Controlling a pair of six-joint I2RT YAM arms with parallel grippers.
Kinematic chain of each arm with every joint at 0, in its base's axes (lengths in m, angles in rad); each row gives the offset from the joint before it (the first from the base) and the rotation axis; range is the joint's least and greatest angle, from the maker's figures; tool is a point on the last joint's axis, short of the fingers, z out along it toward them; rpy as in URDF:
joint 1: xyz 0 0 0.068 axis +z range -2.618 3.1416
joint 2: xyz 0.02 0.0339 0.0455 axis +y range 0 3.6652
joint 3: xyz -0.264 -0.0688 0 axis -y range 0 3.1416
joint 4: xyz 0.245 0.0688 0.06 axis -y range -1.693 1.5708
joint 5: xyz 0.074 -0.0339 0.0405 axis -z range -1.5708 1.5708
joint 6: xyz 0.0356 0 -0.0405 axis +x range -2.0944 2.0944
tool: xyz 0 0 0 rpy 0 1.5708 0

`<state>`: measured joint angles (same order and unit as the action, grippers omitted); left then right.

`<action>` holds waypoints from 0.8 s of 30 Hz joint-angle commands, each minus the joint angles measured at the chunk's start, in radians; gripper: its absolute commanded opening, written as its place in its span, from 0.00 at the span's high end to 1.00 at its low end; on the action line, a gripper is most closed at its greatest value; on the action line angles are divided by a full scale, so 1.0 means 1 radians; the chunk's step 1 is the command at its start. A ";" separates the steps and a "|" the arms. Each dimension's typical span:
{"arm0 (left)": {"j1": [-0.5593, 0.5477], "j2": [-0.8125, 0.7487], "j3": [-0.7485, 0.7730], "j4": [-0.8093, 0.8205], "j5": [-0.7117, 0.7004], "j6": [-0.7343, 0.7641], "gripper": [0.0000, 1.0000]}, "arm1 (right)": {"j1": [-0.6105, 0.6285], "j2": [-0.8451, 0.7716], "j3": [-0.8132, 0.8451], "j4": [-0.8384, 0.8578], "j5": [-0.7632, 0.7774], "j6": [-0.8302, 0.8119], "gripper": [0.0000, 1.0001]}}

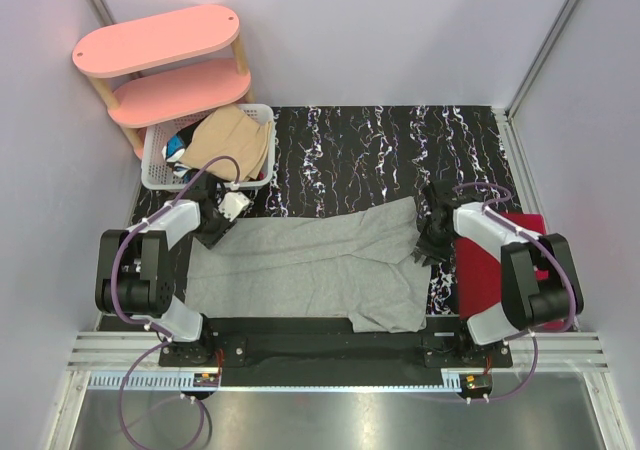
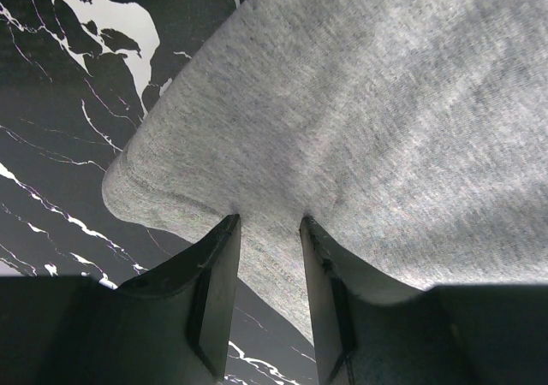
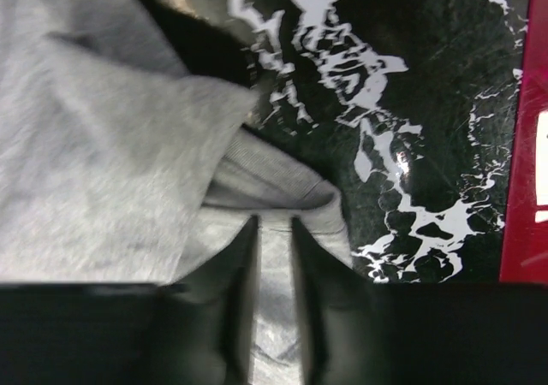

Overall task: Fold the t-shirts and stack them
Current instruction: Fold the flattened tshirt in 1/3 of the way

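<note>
A light grey t-shirt (image 1: 310, 265) lies spread across the black marbled table (image 1: 360, 155). My left gripper (image 1: 218, 228) is at its far left corner. In the left wrist view the grey t-shirt (image 2: 360, 103) runs under that gripper (image 2: 267, 221), whose fingers stand apart and press down on either side of a flat strip of cloth. My right gripper (image 1: 428, 238) is at the middle of the shirt's right edge. There the right gripper (image 3: 274, 222) has its fingers drawn close on a fold of the grey t-shirt (image 3: 94, 145) near its ribbed hem. A tan t-shirt (image 1: 232, 142) lies in the basket.
A white lattice basket (image 1: 160, 175) with clothes stands at the back left, below a pink two-tier shelf (image 1: 160, 40). A folded red cloth (image 1: 480, 270) lies on the table's right side, and its red edge (image 3: 527, 145) shows in the right wrist view. Walls close in on both sides.
</note>
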<state>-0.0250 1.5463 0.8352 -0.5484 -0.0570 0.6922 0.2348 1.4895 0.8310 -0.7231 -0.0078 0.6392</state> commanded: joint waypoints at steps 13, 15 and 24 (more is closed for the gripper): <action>0.017 -0.015 0.005 -0.010 -0.043 0.033 0.60 | 0.006 0.132 0.069 -0.240 0.267 0.229 1.00; 0.020 -0.017 0.007 -0.012 -0.047 0.036 0.60 | 0.005 0.167 0.089 -0.280 0.275 0.250 1.00; 0.025 -0.005 0.012 -0.010 -0.046 0.049 0.60 | 0.006 0.160 0.066 -0.332 0.266 0.269 1.00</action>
<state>-0.0135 1.5463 0.8352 -0.5514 -0.0662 0.7136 0.2359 1.6676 0.9352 -0.9592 0.1753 0.8692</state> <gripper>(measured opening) 0.395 0.009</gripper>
